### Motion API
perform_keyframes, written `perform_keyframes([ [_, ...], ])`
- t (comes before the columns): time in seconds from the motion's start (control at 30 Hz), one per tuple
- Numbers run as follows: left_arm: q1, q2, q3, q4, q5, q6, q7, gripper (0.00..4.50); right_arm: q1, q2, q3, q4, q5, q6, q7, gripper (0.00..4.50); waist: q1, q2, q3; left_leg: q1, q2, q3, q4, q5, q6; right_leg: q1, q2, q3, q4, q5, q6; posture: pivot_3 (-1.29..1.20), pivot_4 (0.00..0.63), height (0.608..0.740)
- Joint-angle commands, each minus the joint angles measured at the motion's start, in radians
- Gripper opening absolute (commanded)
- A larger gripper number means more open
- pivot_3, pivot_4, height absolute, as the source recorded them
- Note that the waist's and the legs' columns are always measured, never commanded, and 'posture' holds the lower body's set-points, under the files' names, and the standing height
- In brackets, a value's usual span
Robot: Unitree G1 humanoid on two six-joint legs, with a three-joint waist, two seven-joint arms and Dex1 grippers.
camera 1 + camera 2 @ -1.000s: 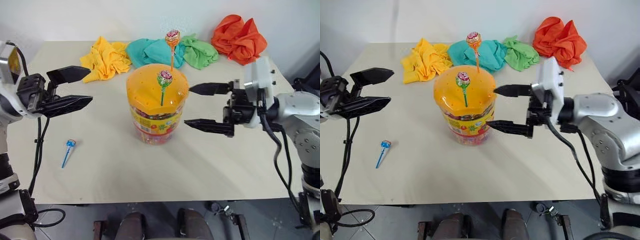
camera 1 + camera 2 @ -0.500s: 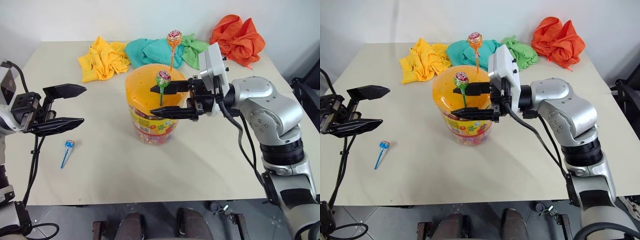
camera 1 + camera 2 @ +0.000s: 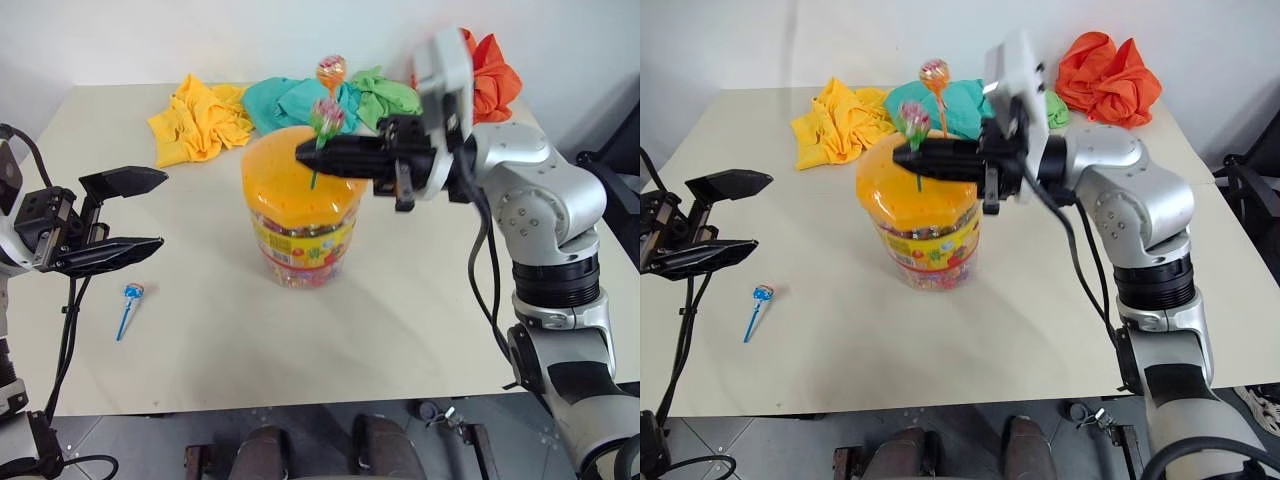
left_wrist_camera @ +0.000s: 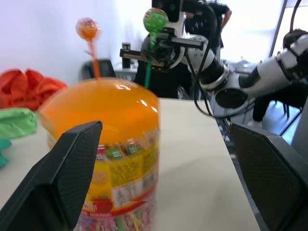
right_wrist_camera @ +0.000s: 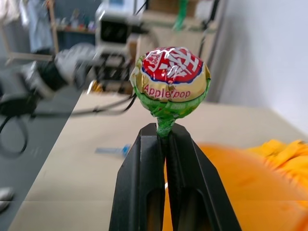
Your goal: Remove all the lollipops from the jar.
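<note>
Green lollipop (image 5: 170, 86), pinched by right gripper (image 5: 162, 137)

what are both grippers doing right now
Left gripper: open, empty, off to the side of the jar.
Right gripper: shut on the green lollipop, pinching its stick just under the candy, over the jar's lid.

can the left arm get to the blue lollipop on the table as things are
Probably yes: the blue lollipop lies alone on bare table just below the open left gripper, with nothing between them.
</note>
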Motion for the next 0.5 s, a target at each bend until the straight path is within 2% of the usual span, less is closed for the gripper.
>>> perform_keyframes([
  [0.03,-0.028,0.001,0.006,-0.006,-0.024,-0.009,-0.014,4.5,-0.072,-0.004,-0.109,0.039,0.038,0.008,-0.062,0.02,-0.001,0.0,0.0,0.0,0.0,0.0,0.0,0.0,0.0,0.0,0.0,0.0,0.0,0.0,0.0,0.0,0.15,0.74],
  [0.17,-0.034,-0.001,-0.007,-0.006,-0.023,-0.012,-0.022,4.5,-0.104,-0.067,-0.186,0.059,0.044,0.084,-0.16,0.02,0.0,0.0,0.0,0.0,0.0,0.0,0.0,0.0,0.0,0.0,0.0,0.0,0.0,0.0,0.0,0.0,0.15,0.74],
  [0.27,-0.027,0.01,-0.01,-0.01,-0.017,-0.006,-0.028,4.5,-0.089,-0.192,-0.212,0.035,0.051,0.221,-0.188,0.02,0.001,0.0,0.0,0.0,-0.001,0.0,0.0,0.0,0.0,0.0,-0.001,0.0,0.0,0.0,0.0,0.0,0.15,0.74],
  [0.4,-0.023,0.026,-0.024,-0.016,-0.005,0.001,-0.037,4.5,0.015,-0.39,-0.232,-0.03,0.057,0.375,-0.178,0.02,0.005,0.0,0.0,0.0,-0.001,0.0,-0.001,-0.001,0.001,0.0,-0.001,0.0,0.0,0.0,0.0,0.0,0.15,0.74],
  [0.5,-0.044,0.026,-0.051,-0.017,-0.001,0.002,-0.043,4.5,0.16,-0.503,-0.256,-0.066,0.059,0.474,-0.174,0.02,0.004,0.0,0.0,0.0,-0.001,0.002,-0.001,-0.001,0.002,0.0,-0.001,0.0,-0.001,0.0,0.0,0.0,0.15,0.74],
])
